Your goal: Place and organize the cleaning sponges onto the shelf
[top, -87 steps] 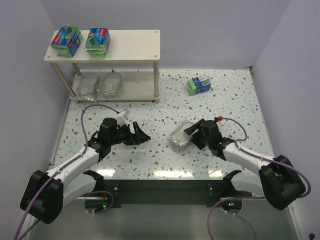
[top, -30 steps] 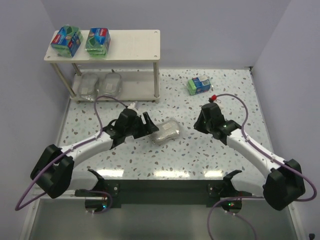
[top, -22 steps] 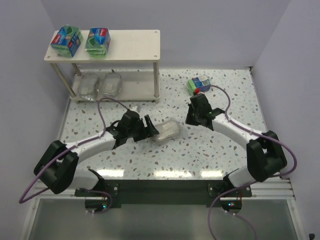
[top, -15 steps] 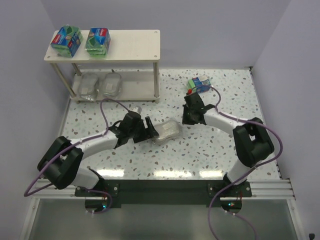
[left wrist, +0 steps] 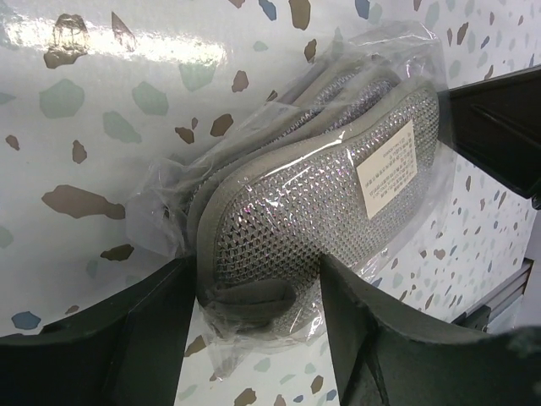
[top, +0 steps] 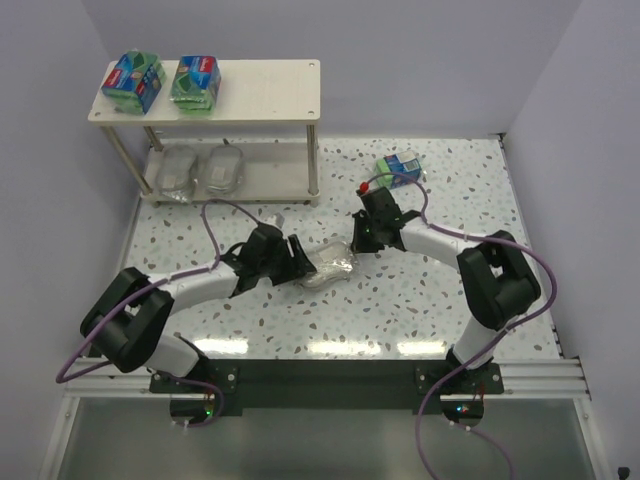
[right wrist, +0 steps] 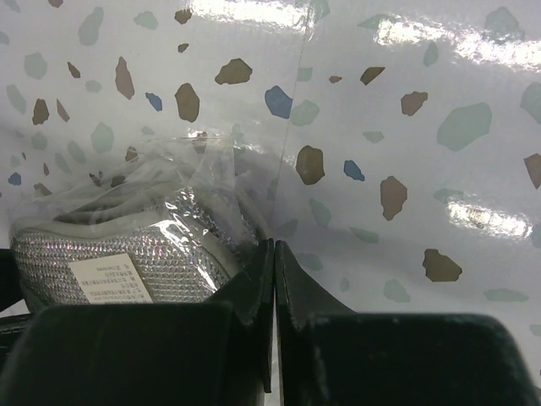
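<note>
The scourer pack [left wrist: 321,194], a silvery-grey oval in loose clear wrap, lies flat on the tabletop [top: 420,290] in front of the shelf [top: 270,90], near its right front leg but well apart from it. The left tool [left wrist: 254,271] stands with its fingers apart, one on each side of the pack's narrow end. The pack shows no squeeze, so I judge the grip not yet made. The right tool [right wrist: 272,249] has its fingers pressed together, and their tips sit at the wrap on the pack's far end. I cannot tell whether any film is caught between them.

The pack looks light and springy, and its mesh would give under pressure. The wrap is glossy, baggy and likely slippery, so a pinch on film alone could slide or tear. The better hold is across the scourer's body itself, just inside the end, with the fingers closed until the mesh compresses a little.

On the shelf, two green blocks [top: 165,80] sit at the left of the top board, and two scourers [top: 200,168] sit at the left of the lower board. A third green block [top: 398,168] lies on the tabletop to the right of the shelf.
</note>
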Motion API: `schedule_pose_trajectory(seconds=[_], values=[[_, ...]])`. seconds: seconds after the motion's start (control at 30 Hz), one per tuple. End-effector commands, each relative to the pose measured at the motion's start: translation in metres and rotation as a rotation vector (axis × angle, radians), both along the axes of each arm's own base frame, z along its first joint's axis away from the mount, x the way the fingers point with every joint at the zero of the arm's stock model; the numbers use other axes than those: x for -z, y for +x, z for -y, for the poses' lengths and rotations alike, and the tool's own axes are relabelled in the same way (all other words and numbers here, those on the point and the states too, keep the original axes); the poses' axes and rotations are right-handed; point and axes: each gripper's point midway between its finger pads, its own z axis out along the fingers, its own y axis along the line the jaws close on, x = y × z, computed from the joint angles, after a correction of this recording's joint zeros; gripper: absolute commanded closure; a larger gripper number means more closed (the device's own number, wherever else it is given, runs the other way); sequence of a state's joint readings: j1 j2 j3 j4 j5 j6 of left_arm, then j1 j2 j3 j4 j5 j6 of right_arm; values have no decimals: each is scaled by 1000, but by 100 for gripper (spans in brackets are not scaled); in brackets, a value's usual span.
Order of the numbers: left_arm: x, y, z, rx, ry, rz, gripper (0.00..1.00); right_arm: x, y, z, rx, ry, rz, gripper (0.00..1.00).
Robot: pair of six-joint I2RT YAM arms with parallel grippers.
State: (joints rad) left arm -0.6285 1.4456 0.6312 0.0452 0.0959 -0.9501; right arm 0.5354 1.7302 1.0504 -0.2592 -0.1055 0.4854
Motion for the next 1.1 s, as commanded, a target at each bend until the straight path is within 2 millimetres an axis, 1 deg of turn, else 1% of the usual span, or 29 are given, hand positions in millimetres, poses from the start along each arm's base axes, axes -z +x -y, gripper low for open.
schedule_pose_trajectory(seconds=[0.0, 0.03, 0.1, 0.13, 0.2, 0.23, 0.27, 0.3, 0.4, 0.43, 0.5, 0.53, 0.57, 0.6, 0.63, 0.67, 0.7, 0.73, 0.77, 0.8, 0.83, 0.87, 0.9, 0.93, 0.97, 1.0, 1.03, 1.07], values=[[-11, 6, 15, 19, -83, 45, 36, -2, -23, -35, -105, 128, -59, 100], [-7, 4, 13, 18, -79, 35, 38, -2, -23, -34, -102, 129, -60, 100], [-9, 2, 14, 22, -94, 46, 45, 1, -25, -33, -97, 127, -70, 100], [-5, -2, 11, 22, -89, 39, 55, 1, -25, -33, -98, 127, -69, 100], [-9, -3, 11, 25, -104, 52, 67, 1, -27, -32, -97, 123, -74, 100], [-6, -6, 9, 23, -102, 46, 76, 0, -27, -32, -96, 125, -72, 100], [-7, -7, 8, 22, -103, 49, 81, -2, -27, -32, -97, 124, -71, 100], [-4, -9, 5, 18, -98, 43, 89, -3, -27, -32, -96, 126, -70, 100], [-6, -13, -1, -2, -100, 47, 100, -9, -29, -31, -98, 127, -69, 100], [-3, -16, -6, -10, -93, 41, 100, -13, -29, -30, -97, 128, -64, 100], [-10, -17, -16, -40, -101, 52, 100, -21, -30, -27, -85, 123, -58, 100], [-13, -21, -23, -53, -108, 59, 100, -29, -30, -24, -79, 119, -45, 93], [-15, -21, -28, -76, -117, 59, 100, -34, -29, -20, -66, 119, -37, 87], [-12, -22, -40, -111, -119, 50, 100, -37, -30, -18, -53, 119, -36, 83], [-27, -20, -45, -134, -154, 90, 100, -40, -33, -13, -42, 114, -43, 79], [-29, -21, -53, -176, -166, 79, 100, -52, -29, -6, -15, 112, -9, 63], [-30, -19, -66, -228, -179, 83, 100, -56, -30, -2, 8, 109, -7, 56], [-48, -17, -71, -259, -225, 130, 100, -61, -34, 4, 19, 103, -5, 51], [-54, -14, -78, -317, -253, 138, 100, -65, -34, 8, 34, 101, 6, 44], [-61, -11, -86, -361, -271, 161, 100, -76, -36, 13, 51, 112, 32, 42], [-76, -8, -92, -399, -304, 207, 100, -80, -38, 16, 57, 116, 40, 40], [-81, -3, -102, -486, -315, 219, 100, -81, -42, 18, 58, 117, 38, 38], [-82, -2, -109, -537, -315, 214, 100, -89, -46, 21, 61, 127, 53, 37], [-89, 1, -115, -579, -334, 234, 100, -90, -51, 24, 66, 124, 47, 37], [-96, 8, -122, -653, -365, 249, 100, -89, -55, 27, 67, 124, 45, 37], [-105, 12, -124, -679, -386, 270, 100, -92, -58, 29, 72, 127, 50, 36], [-104, 17, -127, -706, -377, 264, 100, -97, -62, 32, 75, 129, 62, 36], [-116, 27, -131, -746, -394, 297, 100, -99, -64, 34, 77, 131, 66, 36]])
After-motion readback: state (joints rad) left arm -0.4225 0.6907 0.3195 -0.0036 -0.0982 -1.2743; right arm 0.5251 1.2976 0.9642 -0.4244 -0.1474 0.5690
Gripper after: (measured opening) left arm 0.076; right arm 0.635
